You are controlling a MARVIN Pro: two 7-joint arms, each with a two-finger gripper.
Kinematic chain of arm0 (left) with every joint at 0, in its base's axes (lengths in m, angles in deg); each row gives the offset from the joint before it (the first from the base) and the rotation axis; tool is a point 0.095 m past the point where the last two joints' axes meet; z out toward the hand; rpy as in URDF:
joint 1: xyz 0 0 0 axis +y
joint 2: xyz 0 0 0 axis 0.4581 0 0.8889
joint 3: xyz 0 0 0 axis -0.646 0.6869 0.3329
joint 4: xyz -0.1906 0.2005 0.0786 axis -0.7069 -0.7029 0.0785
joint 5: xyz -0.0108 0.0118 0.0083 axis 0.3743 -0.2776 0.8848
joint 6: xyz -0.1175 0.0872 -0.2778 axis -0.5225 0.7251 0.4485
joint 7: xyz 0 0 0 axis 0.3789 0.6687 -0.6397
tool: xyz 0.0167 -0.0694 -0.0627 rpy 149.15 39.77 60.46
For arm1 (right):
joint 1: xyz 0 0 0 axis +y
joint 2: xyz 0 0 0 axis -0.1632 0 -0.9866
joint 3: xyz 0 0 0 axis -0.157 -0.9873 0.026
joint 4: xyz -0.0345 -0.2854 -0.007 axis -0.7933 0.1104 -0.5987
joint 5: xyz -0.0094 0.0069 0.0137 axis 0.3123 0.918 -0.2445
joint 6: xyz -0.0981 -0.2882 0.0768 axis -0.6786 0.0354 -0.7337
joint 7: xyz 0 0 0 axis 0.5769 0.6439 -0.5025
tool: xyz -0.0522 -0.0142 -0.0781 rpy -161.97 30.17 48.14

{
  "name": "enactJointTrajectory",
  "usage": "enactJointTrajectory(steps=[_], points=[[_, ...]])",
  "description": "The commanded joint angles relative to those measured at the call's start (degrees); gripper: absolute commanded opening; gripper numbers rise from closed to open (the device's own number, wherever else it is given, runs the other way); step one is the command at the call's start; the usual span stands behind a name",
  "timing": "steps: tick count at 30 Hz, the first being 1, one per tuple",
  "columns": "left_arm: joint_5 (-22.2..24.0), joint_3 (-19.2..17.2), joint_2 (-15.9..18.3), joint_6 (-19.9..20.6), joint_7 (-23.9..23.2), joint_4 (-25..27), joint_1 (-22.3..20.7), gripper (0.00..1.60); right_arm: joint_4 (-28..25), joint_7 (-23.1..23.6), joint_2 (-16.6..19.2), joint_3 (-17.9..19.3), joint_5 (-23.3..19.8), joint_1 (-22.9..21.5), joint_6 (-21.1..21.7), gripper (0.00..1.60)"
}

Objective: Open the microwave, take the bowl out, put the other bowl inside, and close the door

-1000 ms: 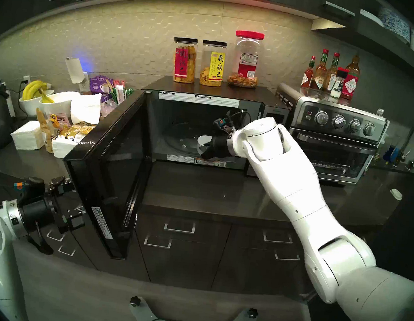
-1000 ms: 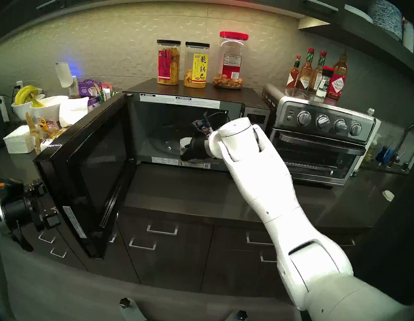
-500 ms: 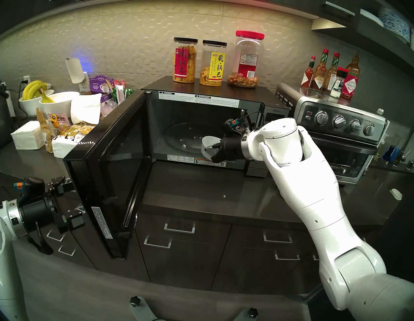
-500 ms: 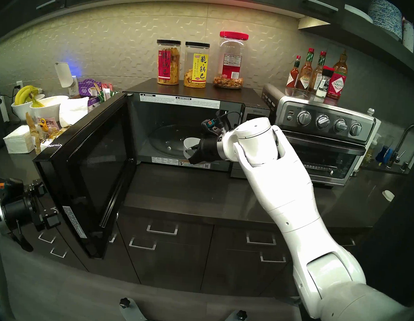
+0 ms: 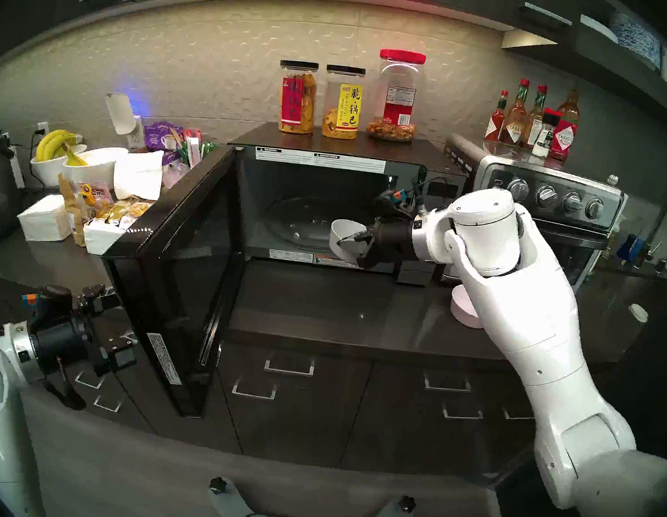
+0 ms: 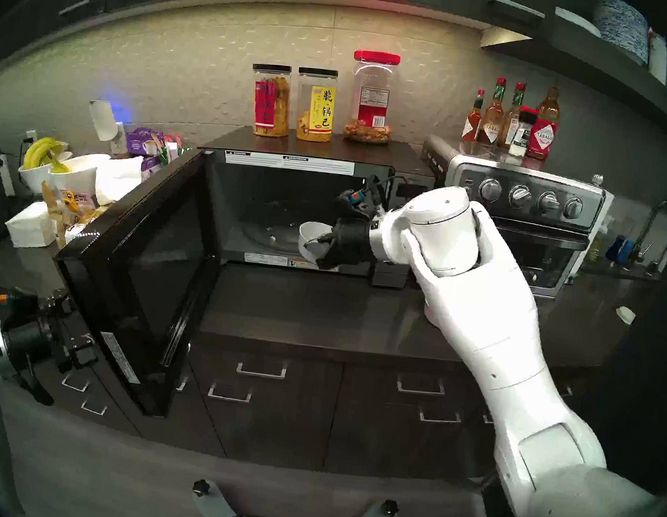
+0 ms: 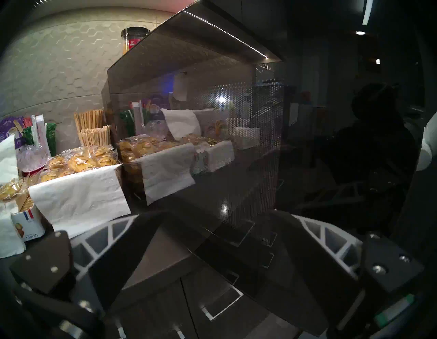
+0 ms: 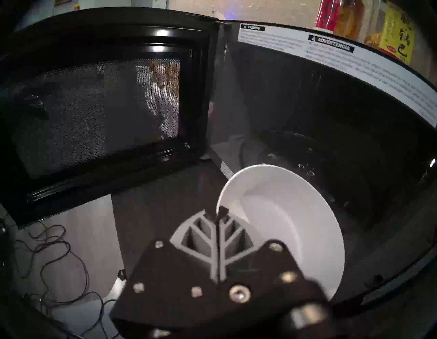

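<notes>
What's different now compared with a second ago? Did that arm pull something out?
The right gripper, shut on the white bowl's rim, has drawn it back from the turntable to the microwave's front opening, tilted. As the arm swung right it uncovered the pink bowl on the counter. The door stayed wide open, and the left gripper kept still beside it.

We see a glossy black glass door (image 5: 185, 279), a smooth matt white bowl (image 5: 344, 235), and a polished dark bench (image 5: 339, 309).
</notes>
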Motion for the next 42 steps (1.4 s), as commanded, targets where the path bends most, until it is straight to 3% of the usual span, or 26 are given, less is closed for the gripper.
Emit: enactJointTrajectory(steps=[1, 16, 34, 42], points=[[0.4, 0.1, 0.1, -0.1, -0.6, 0.8, 0.1, 1.6, -2.7, 0.3, -0.1, 3.2, -1.4, -1.5, 0.5, 0.0], [0.4, 0.1, 0.1, -0.1, -0.6, 0.8, 0.1, 1.6, -4.0, 0.9, -0.7, 5.4, -2.0, -3.9, 3.8, 0.0], [0.4, 0.1, 0.1, -0.1, -0.6, 0.8, 0.1, 1.6, -5.8, 0.5, -1.3, 7.9, -2.3, -6.9, 3.9, 0.0], [0.4, 0.1, 0.1, -0.1, -0.6, 0.9, 0.1, 1.6, -4.0, -0.6, -2.4, 8.0, -1.8, -8.8, 3.9, 0.0]])
